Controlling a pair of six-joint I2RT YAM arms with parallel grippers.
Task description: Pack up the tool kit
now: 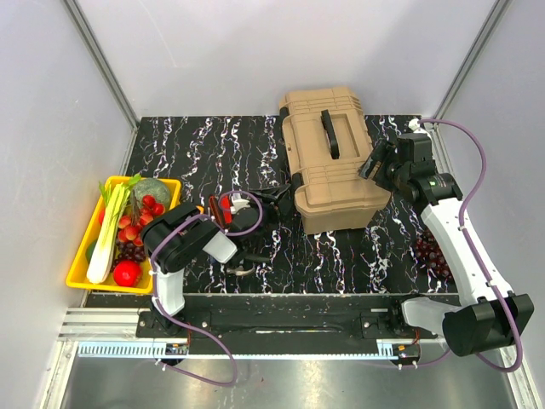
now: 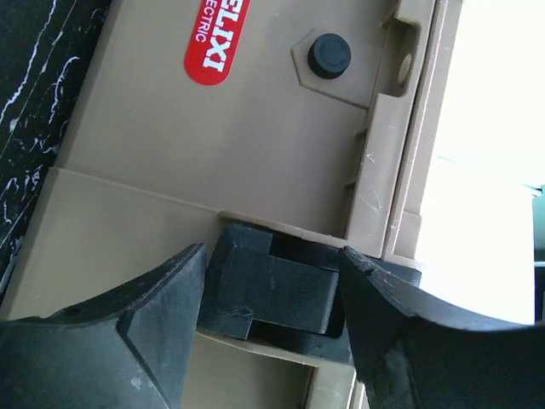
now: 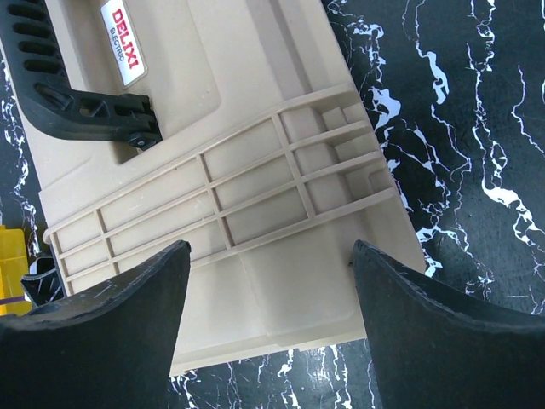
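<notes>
The tan toolbox (image 1: pixel 332 170) lies shut on the black marble table, its black handle (image 1: pixel 329 132) on top. My left gripper (image 1: pixel 277 200) is at the box's left side. In the left wrist view it (image 2: pixel 272 254) is open, with its fingers on either side of a black latch (image 2: pixel 281 294) on the box wall (image 2: pixel 213 153). My right gripper (image 1: pixel 372 162) hovers open over the lid's right near corner. In the right wrist view it (image 3: pixel 271 247) is empty above the ribbed lid (image 3: pixel 255 170). A red-handled tool (image 1: pixel 226 204) lies by my left wrist.
A yellow tray (image 1: pixel 81 256) of vegetables stands at the left edge. A bunch of dark grapes (image 1: pixel 430 251) lies at the right, beside my right arm. A small dark tool (image 1: pixel 238 266) lies near the table's front edge. Grey walls close in the table.
</notes>
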